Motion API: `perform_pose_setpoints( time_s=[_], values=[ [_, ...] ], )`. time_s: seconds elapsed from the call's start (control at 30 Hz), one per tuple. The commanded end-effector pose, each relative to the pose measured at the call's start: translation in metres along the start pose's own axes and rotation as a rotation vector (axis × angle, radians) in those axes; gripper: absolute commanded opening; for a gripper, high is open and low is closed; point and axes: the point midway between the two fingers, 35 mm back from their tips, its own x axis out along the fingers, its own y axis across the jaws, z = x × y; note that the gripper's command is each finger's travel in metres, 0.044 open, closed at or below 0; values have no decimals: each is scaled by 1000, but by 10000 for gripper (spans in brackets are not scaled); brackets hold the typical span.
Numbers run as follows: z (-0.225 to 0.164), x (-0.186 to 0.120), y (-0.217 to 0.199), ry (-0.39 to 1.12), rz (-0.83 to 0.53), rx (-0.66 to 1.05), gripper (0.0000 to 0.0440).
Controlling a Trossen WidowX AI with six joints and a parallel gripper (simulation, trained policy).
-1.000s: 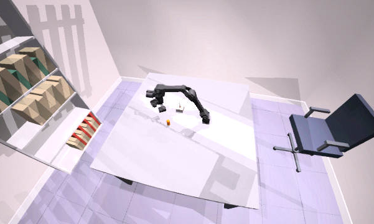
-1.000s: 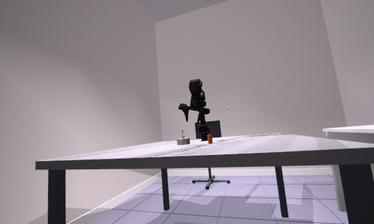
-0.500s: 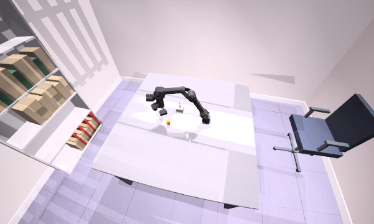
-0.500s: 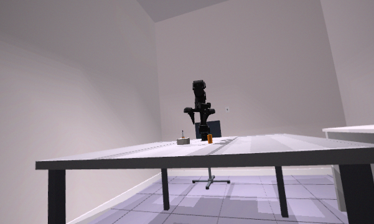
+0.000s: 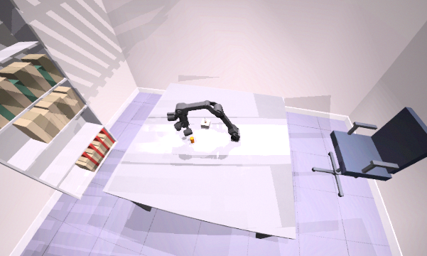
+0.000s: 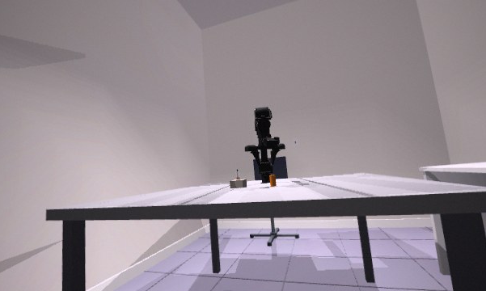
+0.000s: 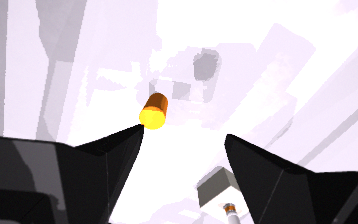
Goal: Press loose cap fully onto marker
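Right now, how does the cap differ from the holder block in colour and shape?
The cap is orange; the holder block is whitish grey. The cap is round, while the block is boxy. Both stand on the table.

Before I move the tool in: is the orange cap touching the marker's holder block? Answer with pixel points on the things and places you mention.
Apart. The top view shows it: a strip of bare table (image 5: 206,181) (image 6: 210,198) (image 7: 180,160) separates the orange cap (image 5: 192,140) (image 6: 272,180) (image 7: 156,106) from the holder block (image 5: 205,125) (image 6: 238,184) (image 7: 220,189).

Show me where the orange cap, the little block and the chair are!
Cap (image 5: 192,140) (image 6: 272,180) (image 7: 154,111): all three views, its middle.
Block (image 5: 205,125) (image 6: 238,183) (image 7: 217,189): all three views, its body.
Chair (image 5: 359,151) (image 6: 282,166): top view, seat; exterior view, backrest.
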Motion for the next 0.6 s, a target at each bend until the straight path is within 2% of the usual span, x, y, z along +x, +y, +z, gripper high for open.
perform_pose_setpoints(
  time_s=[0.0,0.57],
  values=[
    [-2,6,9,26,27,-5,312],
    [-8,38,31,96,83,-61,292]
  ],
)
